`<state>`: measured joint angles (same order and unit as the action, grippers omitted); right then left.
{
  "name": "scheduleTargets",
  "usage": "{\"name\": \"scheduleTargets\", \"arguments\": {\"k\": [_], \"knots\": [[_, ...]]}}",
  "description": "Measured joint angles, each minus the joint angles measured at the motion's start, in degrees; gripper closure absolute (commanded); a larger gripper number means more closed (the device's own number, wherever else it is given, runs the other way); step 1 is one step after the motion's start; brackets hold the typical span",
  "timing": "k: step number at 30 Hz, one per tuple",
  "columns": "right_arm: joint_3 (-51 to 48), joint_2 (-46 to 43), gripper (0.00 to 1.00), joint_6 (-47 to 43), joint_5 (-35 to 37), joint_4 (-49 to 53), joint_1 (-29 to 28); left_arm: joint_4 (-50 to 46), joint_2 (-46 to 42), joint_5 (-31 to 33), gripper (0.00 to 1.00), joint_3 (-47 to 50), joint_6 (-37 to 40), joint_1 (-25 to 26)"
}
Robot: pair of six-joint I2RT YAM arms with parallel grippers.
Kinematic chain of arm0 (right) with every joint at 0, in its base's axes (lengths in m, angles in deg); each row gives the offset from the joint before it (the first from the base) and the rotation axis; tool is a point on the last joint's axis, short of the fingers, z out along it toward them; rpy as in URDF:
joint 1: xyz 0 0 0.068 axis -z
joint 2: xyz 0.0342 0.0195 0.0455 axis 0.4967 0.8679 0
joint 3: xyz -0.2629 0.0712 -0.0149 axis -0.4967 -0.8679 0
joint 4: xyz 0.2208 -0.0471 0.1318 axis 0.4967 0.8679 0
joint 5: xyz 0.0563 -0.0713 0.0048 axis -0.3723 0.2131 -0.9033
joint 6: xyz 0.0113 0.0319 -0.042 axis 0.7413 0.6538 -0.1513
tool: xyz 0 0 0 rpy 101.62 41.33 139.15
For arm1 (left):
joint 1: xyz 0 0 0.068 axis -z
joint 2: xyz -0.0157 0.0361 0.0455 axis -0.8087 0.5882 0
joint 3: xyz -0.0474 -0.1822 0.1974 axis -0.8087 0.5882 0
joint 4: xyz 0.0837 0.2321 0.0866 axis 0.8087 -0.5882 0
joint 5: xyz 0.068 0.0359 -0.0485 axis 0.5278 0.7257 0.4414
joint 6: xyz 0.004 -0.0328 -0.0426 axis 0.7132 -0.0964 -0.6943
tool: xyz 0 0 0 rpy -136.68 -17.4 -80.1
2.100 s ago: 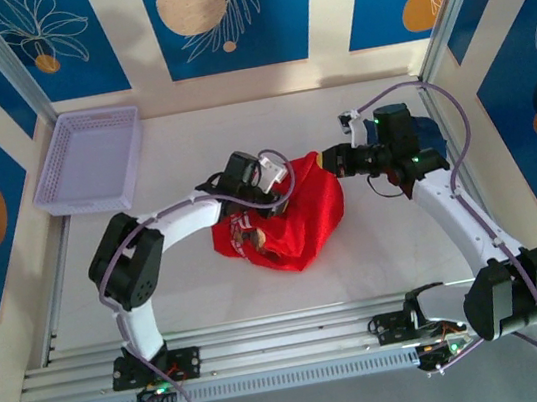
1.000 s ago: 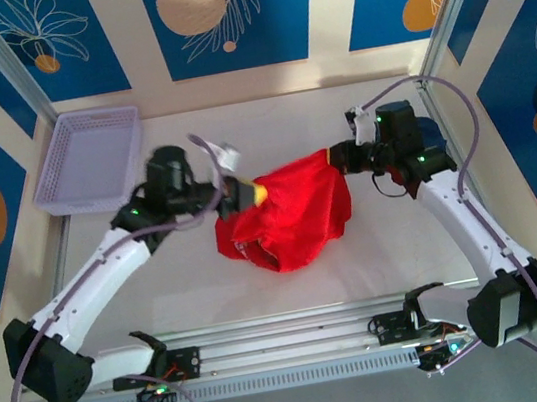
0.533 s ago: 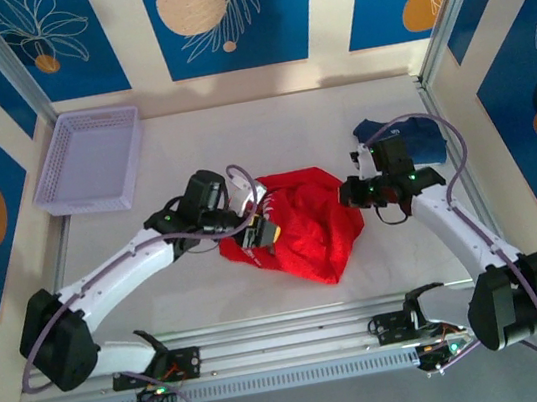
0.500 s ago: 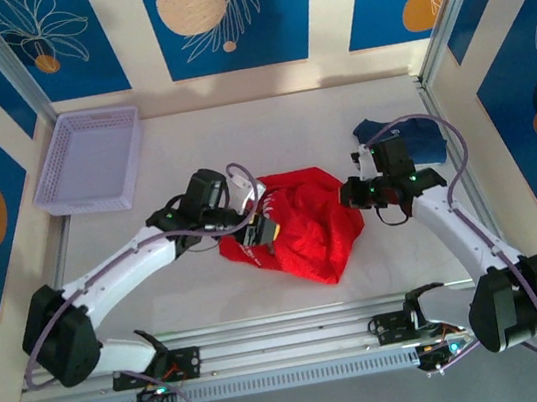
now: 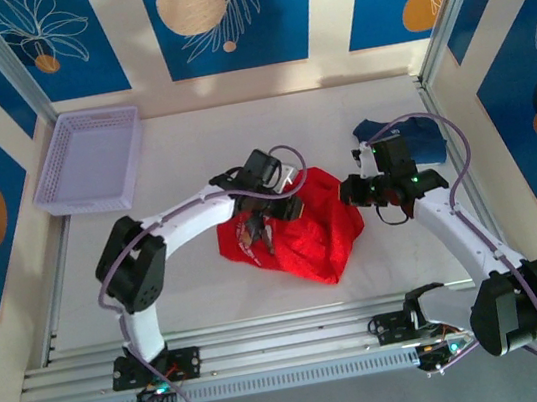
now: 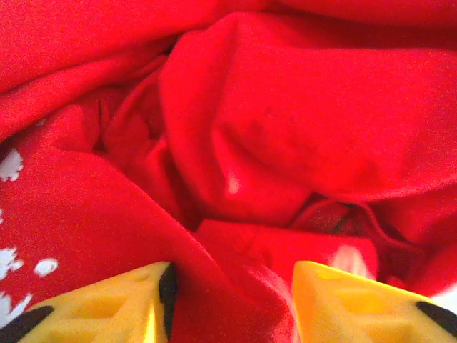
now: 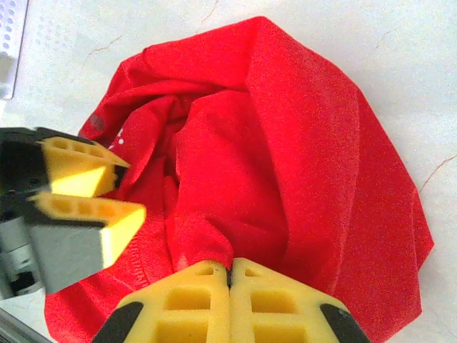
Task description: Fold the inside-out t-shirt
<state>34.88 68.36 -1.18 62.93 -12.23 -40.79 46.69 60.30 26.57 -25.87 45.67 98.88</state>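
At mid-bench (image 5: 201, 292) the inside-out t-shirt (image 5: 315, 240) lies in a crumpled red heap. On its right edge the right gripper (image 7: 230, 275) has its jaws pressed together on a fold of the cloth. Over the heap's left side the left gripper (image 7: 127, 189) points down with its jaws a narrow way apart, and red wrinkles sit just beyond its fingers (image 6: 107, 304). A dark navy garment (image 5: 427, 142) lies behind the right arm. A lilac basket (image 5: 91, 162) stands in the far left corner.
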Motion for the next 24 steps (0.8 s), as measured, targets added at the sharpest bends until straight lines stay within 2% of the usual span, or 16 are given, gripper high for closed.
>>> {"name": "scheduleTargets", "arguments": {"k": [2,4,6,9,13,16,18,20,24], "knots": [[0.0,-0.1,1.0,0.0,-0.1,-0.5,0.2,-0.3,1.0,-0.1,0.93,-0.3,-0.1,-0.3],[0.4,-0.5,1.0,0.1,-0.4,-1.8,0.3,-1.0,0.8,-0.3,0.99,-1.0,0.4,-1.0],[1.8,-0.9,1.0,0.5,-0.9,-3.5,0.3,-0.7,-0.6,-1.0,1.0,-1.5,0.7,-2.5],[6.9,-0.9,1.0,0.9,-1.4,-6.3,0.3,2.0,-6.6,-3.1,1.0,-1.3,0.3,-7.8],[14.3,-2.8,1.0,0.1,-0.5,-9.7,0.3,12.7,-22.9,-5.2,1.0,4.3,-1.5,-17.0],[14.7,-7.7,1.0,-1.4,1.7,-10.3,0.4,19.6,-37.1,-4.3,1.0,13.3,-1.8,-18.9],[12.4,-11.2,1.0,-2.0,3.0,-10.4,0.6,22.4,-44.8,-3.8,0.94,21.0,-1.8,-18.4],[7.4,-14.3,1.0,-2.0,3.7,-10.2,0.6,23.2,-49.5,-3.4,0.82,28.5,-1.8,-18.0],[-2.6,-13.7,1.0,-0.6,2.8,-9.2,0.6,19.8,-46.6,-0.5,0.68,38.2,-3.0,-17.9]]}}
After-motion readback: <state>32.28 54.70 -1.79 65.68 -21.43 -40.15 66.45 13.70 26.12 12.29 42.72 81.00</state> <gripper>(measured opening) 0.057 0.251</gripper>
